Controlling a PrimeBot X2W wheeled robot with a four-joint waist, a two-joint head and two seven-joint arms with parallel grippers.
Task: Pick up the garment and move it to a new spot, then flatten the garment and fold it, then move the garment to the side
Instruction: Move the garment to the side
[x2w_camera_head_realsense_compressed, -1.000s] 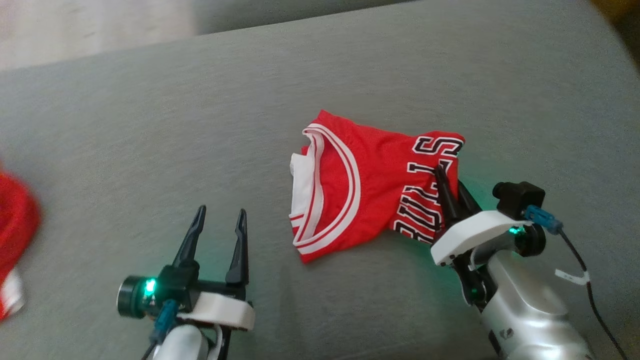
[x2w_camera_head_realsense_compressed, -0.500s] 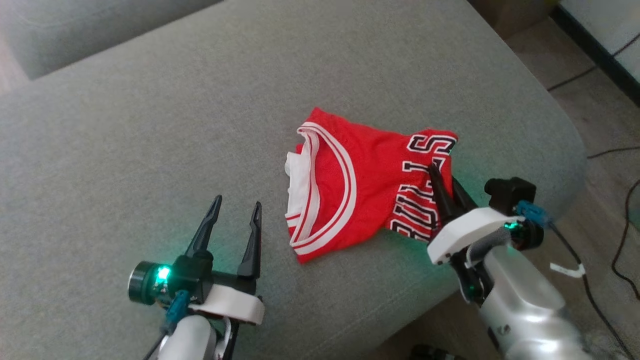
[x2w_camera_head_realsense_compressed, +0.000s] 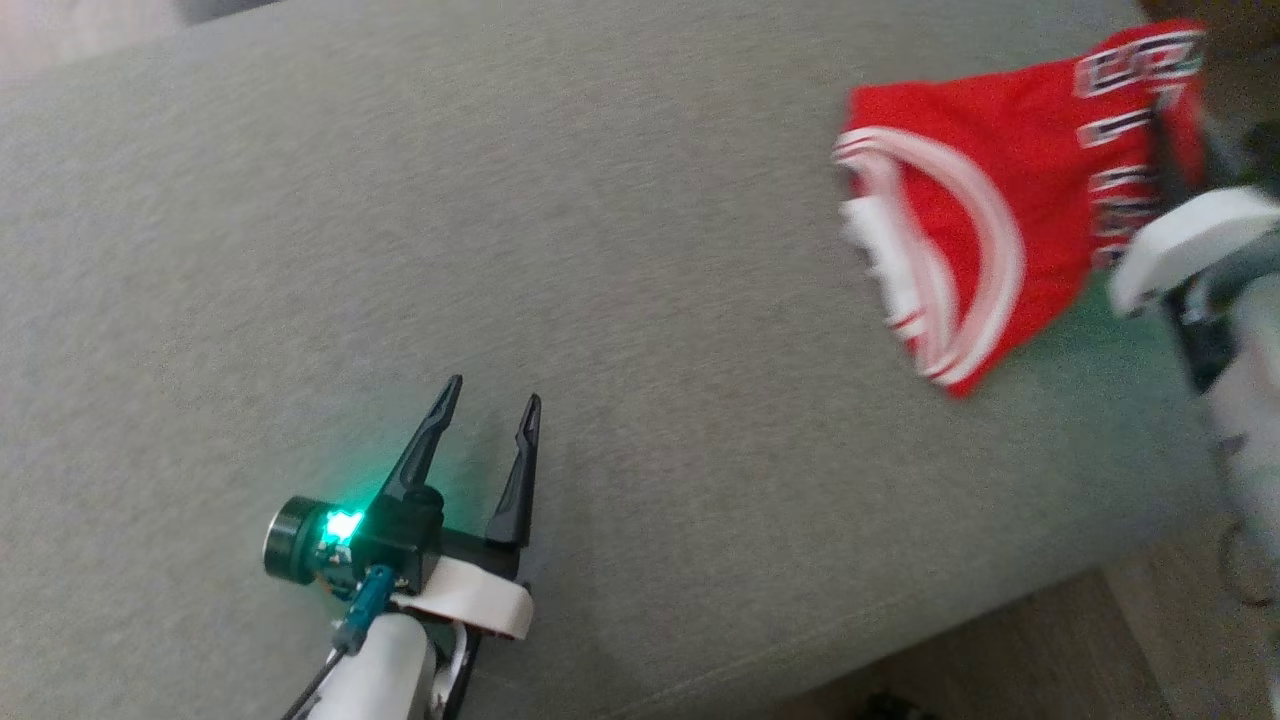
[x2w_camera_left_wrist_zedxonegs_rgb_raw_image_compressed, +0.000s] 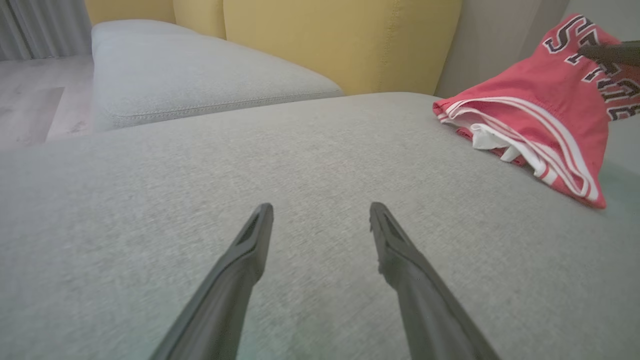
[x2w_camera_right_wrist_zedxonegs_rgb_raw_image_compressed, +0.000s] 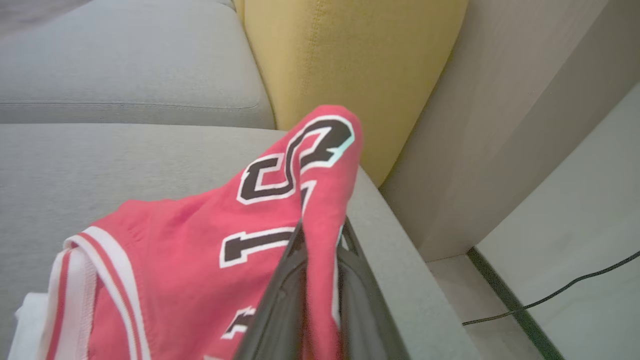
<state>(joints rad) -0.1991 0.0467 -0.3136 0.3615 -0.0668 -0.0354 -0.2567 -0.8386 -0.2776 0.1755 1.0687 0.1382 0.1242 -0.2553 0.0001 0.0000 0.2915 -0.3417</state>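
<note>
A red jersey (x2w_camera_head_realsense_compressed: 1000, 170) with white-striped trim and black lettering lies bunched at the far right of the grey sofa seat (x2w_camera_head_realsense_compressed: 560, 230). My right gripper (x2w_camera_head_realsense_compressed: 1165, 120) is shut on its lettered end, and in the right wrist view the cloth (x2w_camera_right_wrist_zedxonegs_rgb_raw_image_compressed: 200, 235) is pinched between the gripper (x2w_camera_right_wrist_zedxonegs_rgb_raw_image_compressed: 322, 227) and partly lifted. My left gripper (x2w_camera_head_realsense_compressed: 495, 390) hovers open over bare cushion at the lower left, well apart from the jersey. In the left wrist view the gripper (x2w_camera_left_wrist_zedxonegs_rgb_raw_image_compressed: 321, 207) is empty, with the jersey (x2w_camera_left_wrist_zedxonegs_rgb_raw_image_compressed: 530, 110) at the upper right.
A yellow back cushion (x2w_camera_left_wrist_zedxonegs_rgb_raw_image_compressed: 340, 40) stands behind the seat, and a second grey cushion (x2w_camera_left_wrist_zedxonegs_rgb_raw_image_compressed: 190, 75) lies to the left of it. The seat's edge drops to the floor (x2w_camera_head_realsense_compressed: 1150, 640) at the lower right. A dark cable (x2w_camera_right_wrist_zedxonegs_rgb_raw_image_compressed: 555, 292) runs across the pale floor beside the sofa.
The head camera has swung, so the whole picture shifted. My right gripper and the jersey it holds now sit much farther right and farther from my left gripper, which stays open.
</note>
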